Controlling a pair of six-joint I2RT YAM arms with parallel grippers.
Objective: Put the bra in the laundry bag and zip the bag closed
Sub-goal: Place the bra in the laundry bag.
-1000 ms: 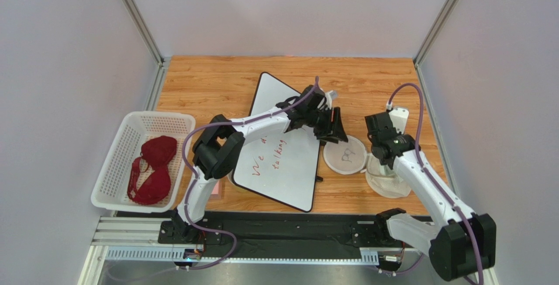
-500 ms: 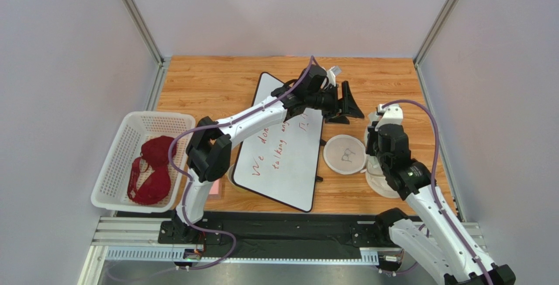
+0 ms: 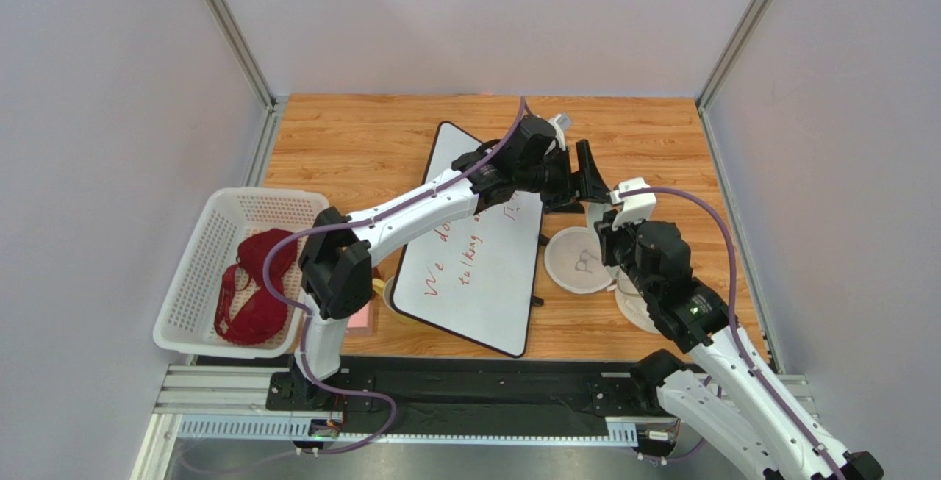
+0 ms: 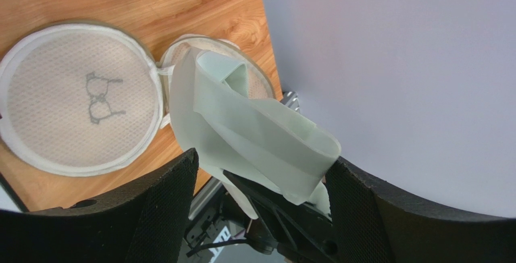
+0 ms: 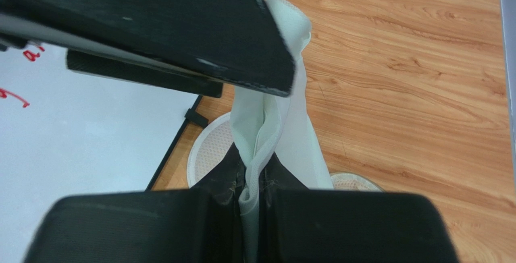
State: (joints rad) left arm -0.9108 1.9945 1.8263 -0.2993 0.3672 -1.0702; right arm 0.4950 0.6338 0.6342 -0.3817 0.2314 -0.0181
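The dark red bra (image 3: pixel 260 282) lies in the white basket (image 3: pixel 182 293) at the left, far from both grippers. The white mesh laundry bag is unzipped: its disc lid (image 3: pixel 580 260) (image 4: pixel 79 115) with the bra icon lies flat beside the base (image 3: pixel 646 312). My right gripper (image 3: pixel 608 237) (image 5: pixel 254 190) is shut on the bag's white rim (image 5: pixel 266 130) and holds that wall pulled up. My left gripper (image 3: pixel 588 180) (image 4: pixel 260 202) stands open just behind it. The raised wall (image 4: pixel 254 130) spans the gap between its black pads; contact is unclear.
A whiteboard (image 3: pixel 475 249) with red writing lies under the left arm, its edge close to the lid. A small pink box (image 3: pixel 359 317) sits near the left arm's base. Grey walls close in the sides and back.
The left gripper has risen and opened wider. The right arm swung left and forward, carrying the bag's wall up between the left jaws.
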